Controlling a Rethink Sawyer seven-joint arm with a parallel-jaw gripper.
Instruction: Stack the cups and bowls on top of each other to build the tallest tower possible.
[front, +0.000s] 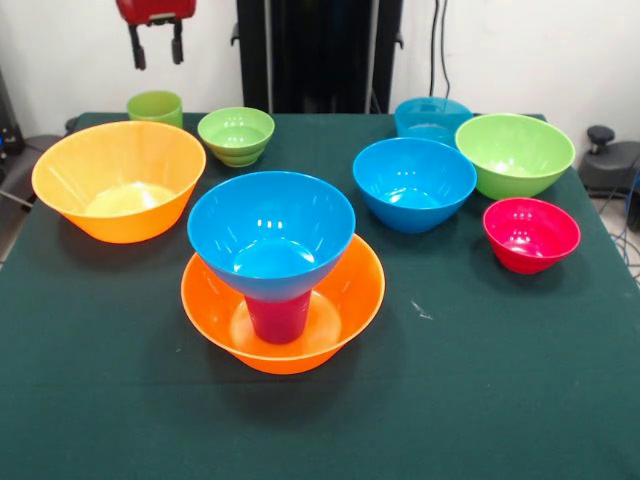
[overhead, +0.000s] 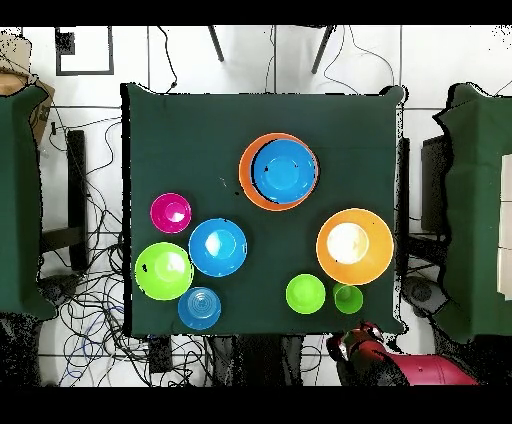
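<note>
The tower stands near the table's front: an orange bowl (front: 345, 300) holds the purple-magenta cup (front: 278, 316), and a blue bowl (front: 271, 230) sits on the cup. From overhead the blue bowl (overhead: 285, 168) covers most of the orange one (overhead: 246, 178). A second orange bowl (front: 118, 180) (overhead: 355, 245) stands alone. The light green cup (front: 155, 106) (overhead: 348, 298) and a small lime green bowl (front: 236, 135) (overhead: 305, 293) stand near the robot's side. My gripper (front: 157, 45) hangs open and empty a little above the green cup; it also shows in the overhead view (overhead: 350, 345).
A blue bowl (front: 414, 183) (overhead: 217, 246), a teal-blue bowl (front: 432, 118) (overhead: 199, 307), a large lime green bowl (front: 515, 153) (overhead: 164, 270) and a red-pink bowl (front: 531, 234) (overhead: 170, 212) stand in a group on the green table (front: 500, 380).
</note>
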